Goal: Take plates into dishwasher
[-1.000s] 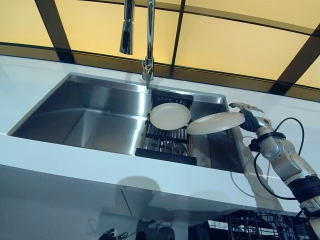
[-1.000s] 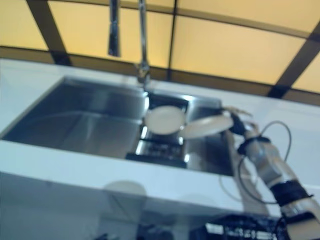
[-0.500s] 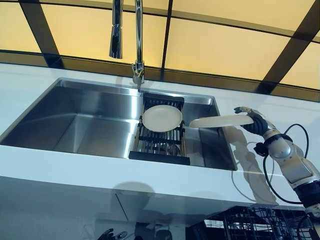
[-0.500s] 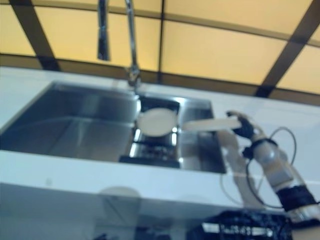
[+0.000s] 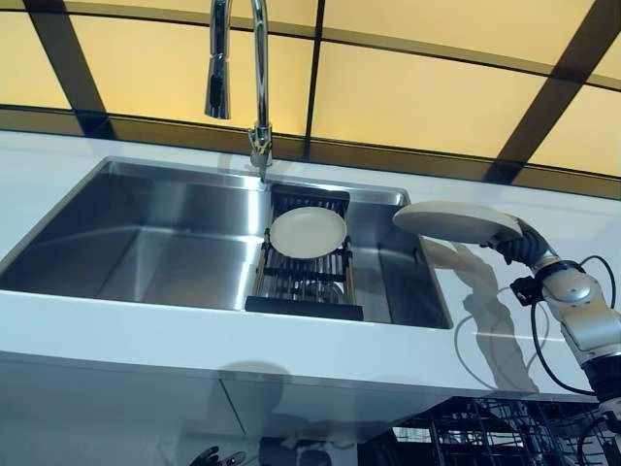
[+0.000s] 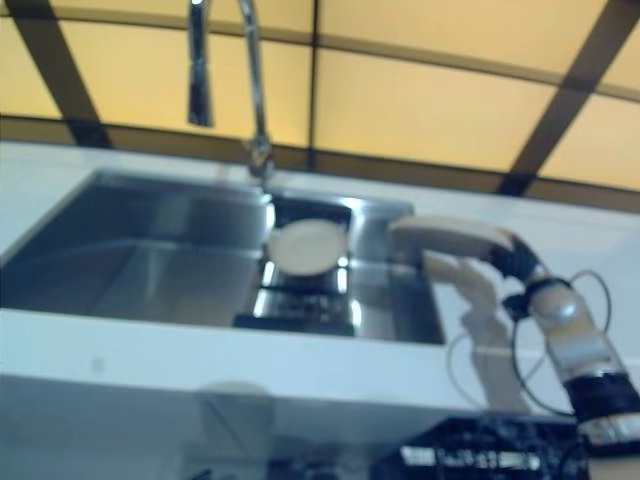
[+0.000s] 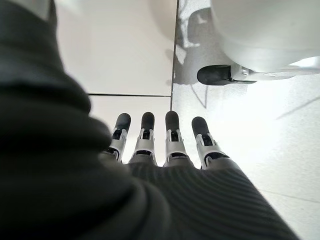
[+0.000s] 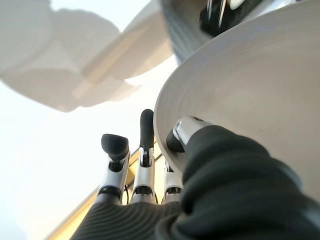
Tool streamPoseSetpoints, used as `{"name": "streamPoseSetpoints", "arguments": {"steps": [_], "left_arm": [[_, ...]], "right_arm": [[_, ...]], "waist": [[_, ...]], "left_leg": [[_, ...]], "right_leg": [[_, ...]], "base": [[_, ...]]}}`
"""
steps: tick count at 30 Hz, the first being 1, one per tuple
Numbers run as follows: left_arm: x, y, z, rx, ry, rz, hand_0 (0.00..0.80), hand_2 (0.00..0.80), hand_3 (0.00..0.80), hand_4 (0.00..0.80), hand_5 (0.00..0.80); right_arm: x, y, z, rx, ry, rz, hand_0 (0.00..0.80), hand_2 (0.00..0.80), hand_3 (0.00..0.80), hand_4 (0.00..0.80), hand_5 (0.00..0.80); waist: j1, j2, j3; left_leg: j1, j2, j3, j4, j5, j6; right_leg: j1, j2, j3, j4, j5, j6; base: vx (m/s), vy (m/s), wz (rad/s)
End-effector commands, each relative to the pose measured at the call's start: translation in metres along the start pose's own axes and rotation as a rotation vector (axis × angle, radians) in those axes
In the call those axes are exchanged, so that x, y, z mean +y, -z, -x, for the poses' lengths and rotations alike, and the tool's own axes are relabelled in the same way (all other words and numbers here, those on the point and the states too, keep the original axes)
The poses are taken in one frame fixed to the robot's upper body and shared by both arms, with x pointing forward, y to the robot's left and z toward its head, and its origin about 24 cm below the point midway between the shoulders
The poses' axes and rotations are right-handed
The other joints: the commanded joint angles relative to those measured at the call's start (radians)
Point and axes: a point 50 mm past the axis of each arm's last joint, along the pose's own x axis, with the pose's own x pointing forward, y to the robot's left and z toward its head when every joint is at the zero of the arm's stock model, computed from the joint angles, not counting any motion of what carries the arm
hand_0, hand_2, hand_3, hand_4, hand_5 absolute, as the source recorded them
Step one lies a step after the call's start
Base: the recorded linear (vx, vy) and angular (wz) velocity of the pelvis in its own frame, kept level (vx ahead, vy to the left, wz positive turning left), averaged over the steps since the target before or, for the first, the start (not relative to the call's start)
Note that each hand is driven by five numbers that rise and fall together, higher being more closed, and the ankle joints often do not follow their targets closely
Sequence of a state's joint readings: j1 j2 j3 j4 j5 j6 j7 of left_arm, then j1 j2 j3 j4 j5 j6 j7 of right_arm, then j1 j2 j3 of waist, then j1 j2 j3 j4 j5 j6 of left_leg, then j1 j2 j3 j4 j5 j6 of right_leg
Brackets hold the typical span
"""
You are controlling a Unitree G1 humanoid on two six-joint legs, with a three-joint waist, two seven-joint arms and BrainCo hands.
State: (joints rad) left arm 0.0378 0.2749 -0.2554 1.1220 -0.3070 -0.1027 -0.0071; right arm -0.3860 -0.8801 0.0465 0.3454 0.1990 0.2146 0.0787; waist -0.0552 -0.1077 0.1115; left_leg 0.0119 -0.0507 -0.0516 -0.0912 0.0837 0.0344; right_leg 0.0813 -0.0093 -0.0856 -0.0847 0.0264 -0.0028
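plate held over the counter, rack low to the right

left hand (image 7: 165, 145) hangs low, out of the work, its fingers (image 7: 172, 135) straight and loose over the floor, holding nothing. in the sink (image 5: 146, 223) a second plate (image 5: 308, 232) leans on the dark rack (image 5: 303, 282), well apart to the left of the working fingers. the right hand (image 5: 524, 248) has a plate (image 5: 456, 221) pinched by its rim: thumb (image 8: 187, 131) on one face, fingers (image 8: 146, 135) behind the other, curled close. the plate reaches leftward from those fingers, nearly flat, over the counter (image 5: 466, 330) just past the sink's right edge. the dishwasher basket (image 5: 485, 437) shows below the counter edge, beneath and on the near side of the right hand. judging by that, the plate likely has to come down and toward the robot, and only the right hand is placed for it.
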Motion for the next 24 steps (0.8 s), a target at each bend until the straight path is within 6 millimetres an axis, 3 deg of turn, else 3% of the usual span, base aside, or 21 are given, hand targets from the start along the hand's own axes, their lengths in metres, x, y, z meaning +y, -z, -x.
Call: {"name": "streamPoseSetpoints", "arguments": {"steps": [1,15,24], "left_arm": [[-0.007,0.002,-0.002,0.013,0.022,-0.030,0.000,0.000,0.000,0.000,0.000],[-0.004,0.003,-0.001,0.014,0.022,-0.058,0.000,0.000,0.000,0.000,0.000],[-0.001,0.004,-0.001,0.018,0.023,-0.080,0.000,0.000,0.000,0.000,0.000]], "right_arm": [[-0.039,-0.010,0.003,-0.028,0.094,-0.034,0.800,0.800,0.800,0.800,0.800],[-0.090,0.029,0.027,0.115,0.245,-0.266,0.800,0.800,0.800,0.800,0.800],[-0.119,0.048,0.045,0.164,0.366,-0.316,0.800,0.800,0.800,0.800,0.800]], "waist": [[0.010,-0.004,-0.043],[-0.024,-0.025,-0.041],[-0.037,-0.032,-0.043]], "left_leg": [[0.067,0.011,0.068,0.004,-0.148,0.041],[0.067,0.024,0.101,0.004,-0.152,0.040],[0.069,0.029,0.114,0.004,-0.152,0.041]], "right_leg": [[-0.031,0.003,0.082,0.025,0.008,0.039],[-0.045,0.020,0.121,0.033,0.018,0.045],[-0.048,0.027,0.135,0.032,0.025,0.047]], "base": [[0.005,0.002,-0.08],[0.003,-0.002,-0.10],[0.005,-0.011,-0.07]]}}
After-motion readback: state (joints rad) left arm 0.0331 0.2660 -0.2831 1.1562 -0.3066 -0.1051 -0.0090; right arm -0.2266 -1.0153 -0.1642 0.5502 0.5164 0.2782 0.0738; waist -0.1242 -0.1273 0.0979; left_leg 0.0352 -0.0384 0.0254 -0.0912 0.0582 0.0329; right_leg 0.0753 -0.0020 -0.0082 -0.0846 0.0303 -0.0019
